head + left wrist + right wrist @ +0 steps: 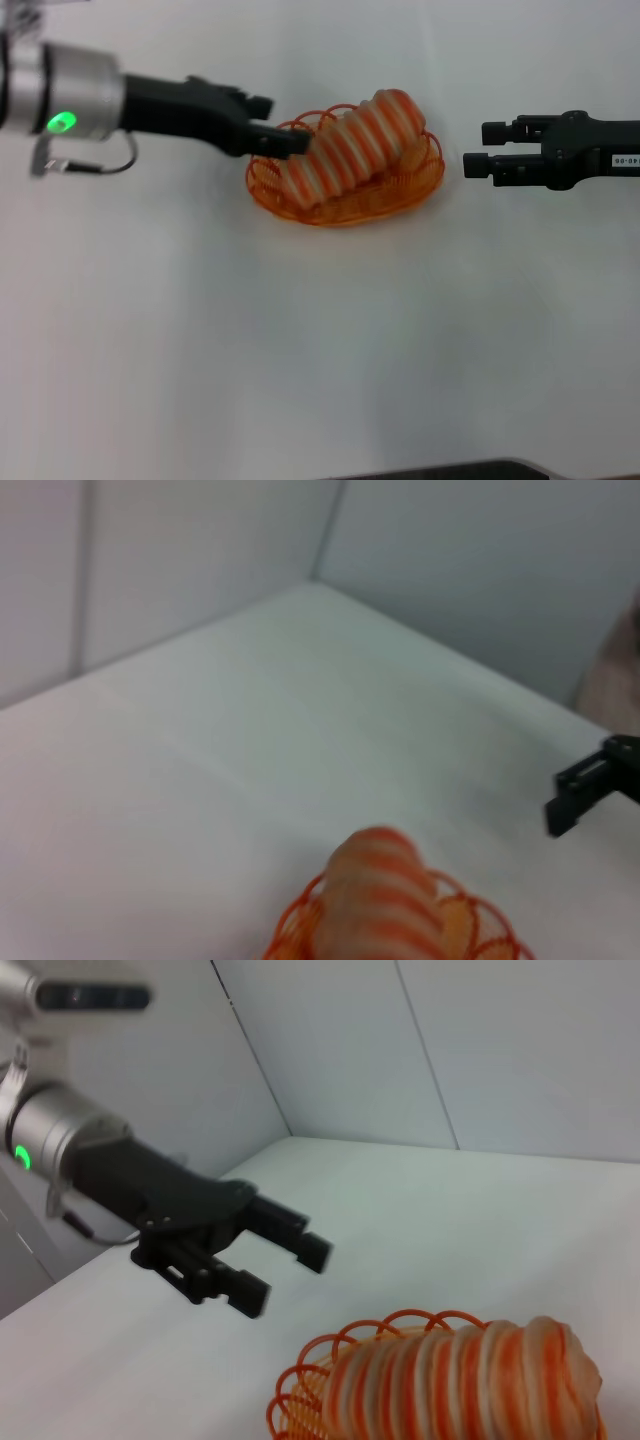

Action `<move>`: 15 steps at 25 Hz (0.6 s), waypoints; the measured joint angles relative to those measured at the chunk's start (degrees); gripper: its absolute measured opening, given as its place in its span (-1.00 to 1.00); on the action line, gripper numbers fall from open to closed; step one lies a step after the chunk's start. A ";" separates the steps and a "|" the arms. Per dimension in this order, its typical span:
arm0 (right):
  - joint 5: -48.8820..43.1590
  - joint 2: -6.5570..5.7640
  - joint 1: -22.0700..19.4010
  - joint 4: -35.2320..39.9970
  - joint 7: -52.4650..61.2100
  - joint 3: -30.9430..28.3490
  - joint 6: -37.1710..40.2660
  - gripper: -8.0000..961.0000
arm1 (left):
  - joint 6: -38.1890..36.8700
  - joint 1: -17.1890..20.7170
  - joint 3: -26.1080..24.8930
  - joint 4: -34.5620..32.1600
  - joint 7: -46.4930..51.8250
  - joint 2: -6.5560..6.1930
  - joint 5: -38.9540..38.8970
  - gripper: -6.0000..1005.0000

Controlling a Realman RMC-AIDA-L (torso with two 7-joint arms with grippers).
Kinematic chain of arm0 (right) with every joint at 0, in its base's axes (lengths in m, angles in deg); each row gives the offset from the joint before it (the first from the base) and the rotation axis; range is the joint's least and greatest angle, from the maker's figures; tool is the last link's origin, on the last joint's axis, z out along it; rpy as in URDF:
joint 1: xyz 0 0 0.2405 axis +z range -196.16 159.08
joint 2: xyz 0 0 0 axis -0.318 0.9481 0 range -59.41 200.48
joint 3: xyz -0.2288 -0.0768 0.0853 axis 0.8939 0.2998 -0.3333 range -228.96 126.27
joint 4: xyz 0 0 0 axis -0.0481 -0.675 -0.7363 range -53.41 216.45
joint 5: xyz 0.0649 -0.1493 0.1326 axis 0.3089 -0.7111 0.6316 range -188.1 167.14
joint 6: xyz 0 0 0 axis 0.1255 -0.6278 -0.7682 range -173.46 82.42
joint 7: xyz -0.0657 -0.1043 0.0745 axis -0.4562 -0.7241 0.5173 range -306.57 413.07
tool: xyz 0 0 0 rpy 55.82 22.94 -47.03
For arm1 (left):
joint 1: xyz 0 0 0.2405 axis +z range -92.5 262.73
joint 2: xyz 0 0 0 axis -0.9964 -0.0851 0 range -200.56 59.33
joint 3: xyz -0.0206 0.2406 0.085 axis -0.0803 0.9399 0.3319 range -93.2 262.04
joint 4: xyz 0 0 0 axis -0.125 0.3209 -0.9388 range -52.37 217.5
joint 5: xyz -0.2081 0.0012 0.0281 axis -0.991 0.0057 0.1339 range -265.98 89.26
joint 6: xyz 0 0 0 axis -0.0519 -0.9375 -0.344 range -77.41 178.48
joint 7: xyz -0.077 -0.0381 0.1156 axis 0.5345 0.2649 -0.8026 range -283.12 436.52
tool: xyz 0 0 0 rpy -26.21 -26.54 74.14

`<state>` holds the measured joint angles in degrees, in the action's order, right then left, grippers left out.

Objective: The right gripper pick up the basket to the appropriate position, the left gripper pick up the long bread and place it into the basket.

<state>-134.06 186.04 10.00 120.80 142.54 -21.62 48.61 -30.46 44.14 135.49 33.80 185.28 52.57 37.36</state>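
Currently the bread (352, 146) lies inside the basket (420, 185), which sits on the white table (300, 350). The loaf's long axis runs diagonally in the head view: its near end points toward the left gripper (288, 125), its far end rises above the basket's rim on the side toward the right gripper (476, 148). Crosswise orange and cream stripes run its whole length.

The left gripper hangs at the basket's left end, fingers spread and holding nothing; the right wrist view shows both fingers (290, 1233) apart, clear of the bread (470, 1385) and just beside the rim loops (300, 1385). A green light (62, 122) glows on that arm's silver wrist.

The right gripper stands apart from the basket's right end, its two fingers open and empty. A small white label (627, 159) on that arm carries dark print, too small to read.
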 joint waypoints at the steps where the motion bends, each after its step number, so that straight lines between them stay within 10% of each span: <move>1: 0.00 -0.01 0.04 0.00 -0.05 -0.03 0.00 0.56 | -0.55 1.75 -1.75 0.53 -1.60 -0.19 -0.87 0.57; 9: 0.01 -0.11 0.62 0.07 -0.17 -0.09 -0.39 0.56 | -9.77 9.67 -16.30 7.94 -12.63 -2.35 -6.10 0.57; 15: 0.01 0.30 1.02 0.09 -0.14 0.09 -0.46 0.56 | -11.34 10.97 -17.02 8.53 -13.37 -2.47 -3.32 0.57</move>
<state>-134.05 186.34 11.03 120.89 142.40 -21.53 48.15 -41.80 55.11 118.46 42.33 171.91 50.09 34.04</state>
